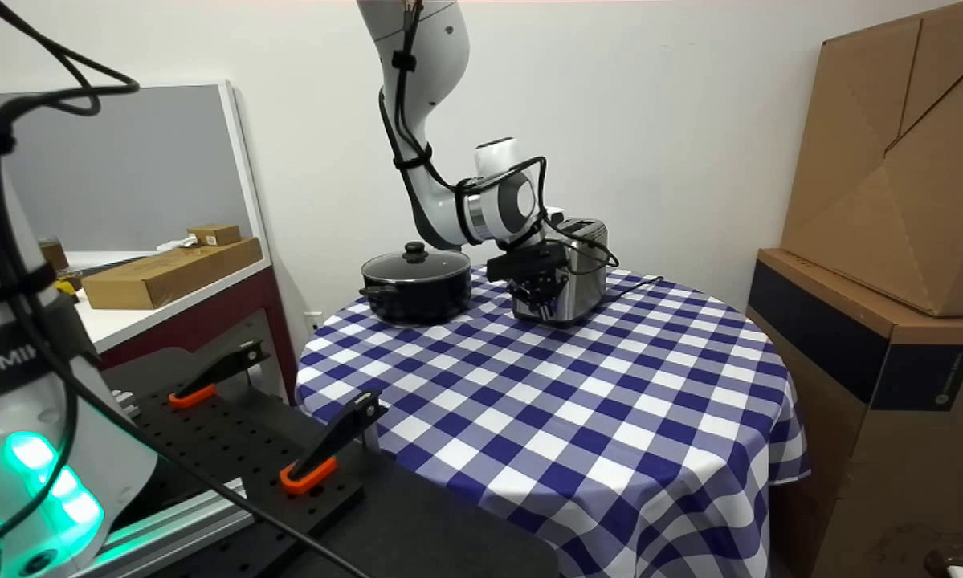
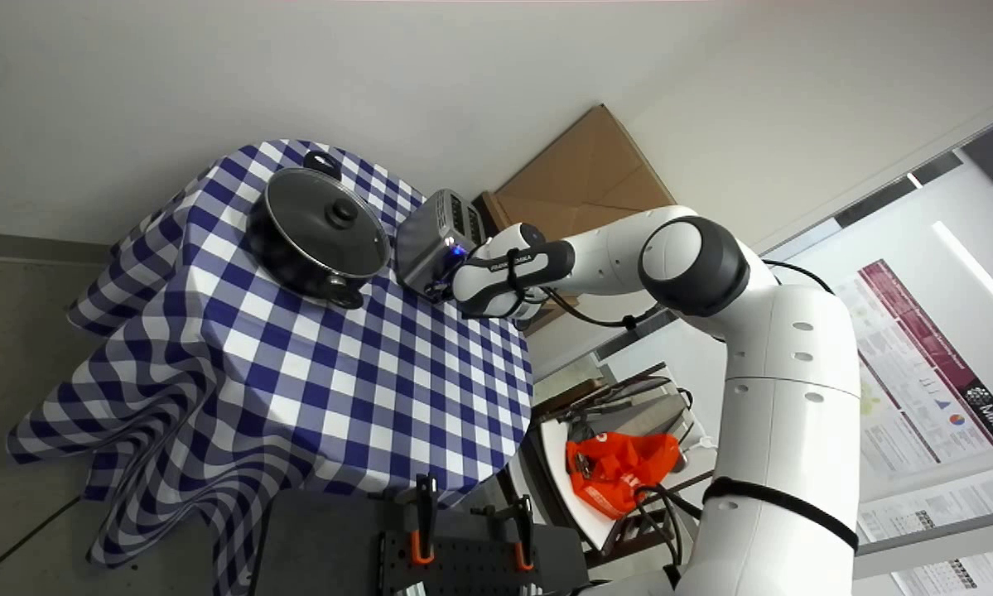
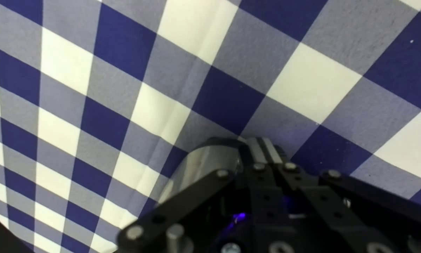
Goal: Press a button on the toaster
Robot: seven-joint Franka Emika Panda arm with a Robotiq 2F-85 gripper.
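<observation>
The silver toaster [image 1: 589,281] stands on the checkered tablecloth near its far edge, and it also shows in an exterior view [image 2: 423,236]. In the wrist view only a rounded corner of the toaster [image 3: 210,158] shows, just left of the fingers. My gripper [image 1: 545,311] points down low in front of the toaster's near end. In the wrist view my gripper [image 3: 263,150] has its two fingertips together, with nothing visible between them. The buttons are hidden behind the gripper and arm. I cannot tell whether the fingertips touch the toaster.
A black pot with a glass lid [image 1: 421,297] stands beside the toaster, and it shows in an exterior view [image 2: 322,223] too. The toaster's cord [image 1: 638,286] lies on the tablecloth [image 1: 545,417]. Large cardboard boxes [image 1: 867,401] stand beyond the table's edge.
</observation>
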